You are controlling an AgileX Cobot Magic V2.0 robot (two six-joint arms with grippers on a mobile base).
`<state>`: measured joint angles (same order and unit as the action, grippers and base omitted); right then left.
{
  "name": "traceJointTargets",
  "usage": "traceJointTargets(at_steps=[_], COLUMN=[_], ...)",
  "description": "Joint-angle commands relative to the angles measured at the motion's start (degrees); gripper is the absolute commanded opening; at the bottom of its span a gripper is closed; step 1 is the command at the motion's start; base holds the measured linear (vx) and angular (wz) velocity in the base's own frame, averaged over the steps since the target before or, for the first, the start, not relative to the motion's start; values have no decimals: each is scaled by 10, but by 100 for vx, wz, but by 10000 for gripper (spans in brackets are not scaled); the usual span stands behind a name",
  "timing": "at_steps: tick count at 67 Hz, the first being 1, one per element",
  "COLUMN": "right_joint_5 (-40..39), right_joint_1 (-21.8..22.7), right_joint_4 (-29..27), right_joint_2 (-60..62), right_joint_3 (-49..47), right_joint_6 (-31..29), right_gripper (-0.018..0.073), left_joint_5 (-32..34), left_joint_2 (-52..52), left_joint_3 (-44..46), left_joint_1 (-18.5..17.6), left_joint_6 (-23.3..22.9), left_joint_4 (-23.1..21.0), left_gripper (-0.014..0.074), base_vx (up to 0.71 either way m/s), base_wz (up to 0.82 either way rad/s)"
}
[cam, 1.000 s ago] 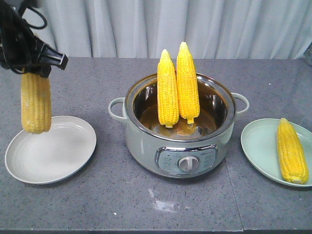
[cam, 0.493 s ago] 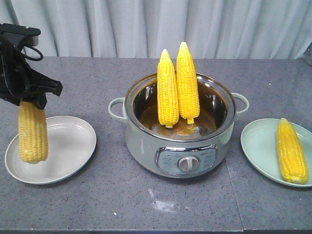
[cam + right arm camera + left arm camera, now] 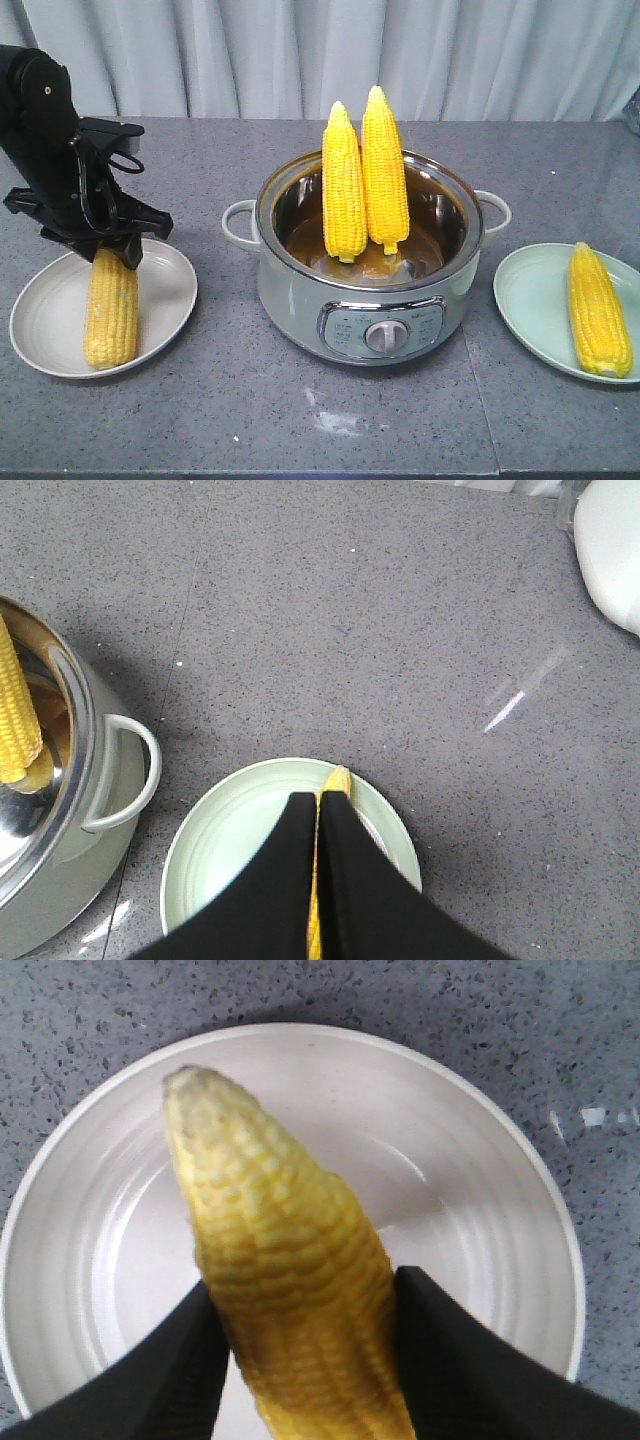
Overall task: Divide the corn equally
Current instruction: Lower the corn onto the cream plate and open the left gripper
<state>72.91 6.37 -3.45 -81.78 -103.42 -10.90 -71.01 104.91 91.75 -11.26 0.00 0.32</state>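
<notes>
My left gripper (image 3: 108,252) is shut on a yellow corn cob (image 3: 111,310) whose lower end rests in the white plate (image 3: 45,320) at the left. In the left wrist view both black fingers (image 3: 170,1360) press the cob (image 3: 285,1250) over the plate (image 3: 470,1180). Two more cobs (image 3: 343,185) (image 3: 385,170) stand upright in the pot (image 3: 370,300). Another cob (image 3: 598,308) lies on the green plate (image 3: 525,295) at the right. My right gripper (image 3: 317,802) hangs shut above that plate (image 3: 240,830), its fingers hiding most of the cob (image 3: 337,778) in the right wrist view.
The electric pot has side handles (image 3: 238,222) and a front dial (image 3: 381,336), and stands mid-table between the plates. A grey curtain (image 3: 300,50) closes the far side. A white object (image 3: 610,540) lies at the table's far right corner.
My left gripper has come down and to the right with the cob, from hanging above the white plate's left side to resting its end in the plate.
</notes>
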Motion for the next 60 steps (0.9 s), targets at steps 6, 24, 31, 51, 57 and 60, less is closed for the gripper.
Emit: traceJointTargets(at_steps=[6, 24, 31, 51, 57, 60], right_joint_5=[-2, -2, -2, -2, -3, -2], right_joint_1=[2, 2, 2, 2, 2, 2], right_joint_4=[-1, -1, -1, -1, -1, -1], right_joint_2=[16, 16, 16, 16, 16, 16], right_joint_3=[-13, -13, -13, -13, -13, -13], right_joint_6=[0, 0, 0, 0, 0, 0], right_gripper=[-9, -9, -9, -9, -9, -9], left_joint_5=[-3, -3, -3, -3, -3, -3], left_joint_2=[-15, -9, -9, -14, -20, -24], left_joint_3=[13, 13, 13, 15, 22, 34], left_joint_1=[3, 15, 15, 15, 15, 15], left_joint_6=[0, -12, -12, -12, -12, -12], left_joint_4=[-3, 3, 9, 21, 22, 22], left_gripper=[271, 443, 511, 554, 554, 554], base_vx=[0, 0, 0, 0, 0, 0], base_wz=[0, 0, 0, 0, 0, 0])
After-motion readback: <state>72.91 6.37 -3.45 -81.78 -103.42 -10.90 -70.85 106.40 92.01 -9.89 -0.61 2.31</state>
